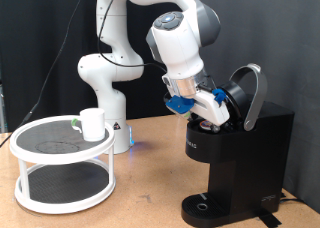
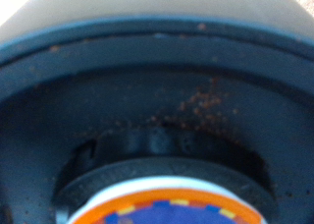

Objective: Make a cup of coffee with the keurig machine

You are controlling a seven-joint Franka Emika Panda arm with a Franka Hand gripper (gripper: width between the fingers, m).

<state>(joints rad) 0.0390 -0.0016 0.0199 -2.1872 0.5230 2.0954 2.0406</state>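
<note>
The keurig machine stands at the exterior view's right with its rounded lid raised. My gripper is down in the machine's open top under the lid; its fingertips are hidden there. The wrist view is filled by the dark round pod chamber, dusted with coffee grounds, and a pod with an orange and blue top sits at the frame's edge. The white cup stands on the top shelf of a white round rack at the exterior view's left, far from the gripper.
The rack has two mesh tiers. The arm's white base stands behind it on the wooden table. The machine's round drip tray is at the front, with nothing on it. A black curtain hangs behind.
</note>
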